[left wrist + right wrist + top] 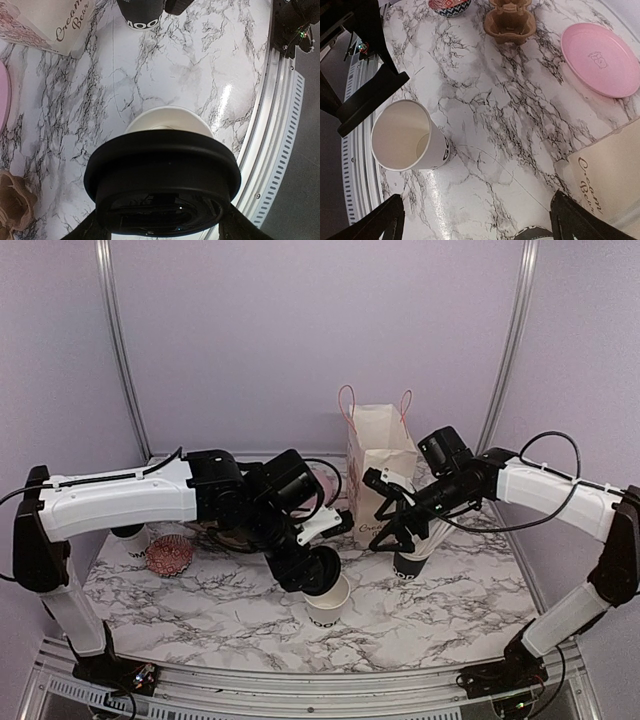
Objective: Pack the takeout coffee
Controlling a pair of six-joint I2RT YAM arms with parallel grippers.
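A white takeout coffee cup [329, 606] with dark lettering stands open near the table's front middle, also seen as the cup [402, 135] and the cup [170, 119]. My left gripper [318, 565] is shut on a round black lid [162, 182], held just above and slightly to one side of that cup's rim. My right gripper [392, 530] hangs open in front of the paper bag [380, 465], with nothing between its fingers [385, 220]. Just below it stands a black cup with white lettering [411, 564]; what sits in it I cannot make out.
A pink plate [602, 60] lies behind the left arm, a brown cardboard carrier [510, 20] and a patterned bowl [170, 556] sit to the left. Another cup [131, 541] stands at the far left. The table's metal front rail [272, 150] runs close to the open cup.
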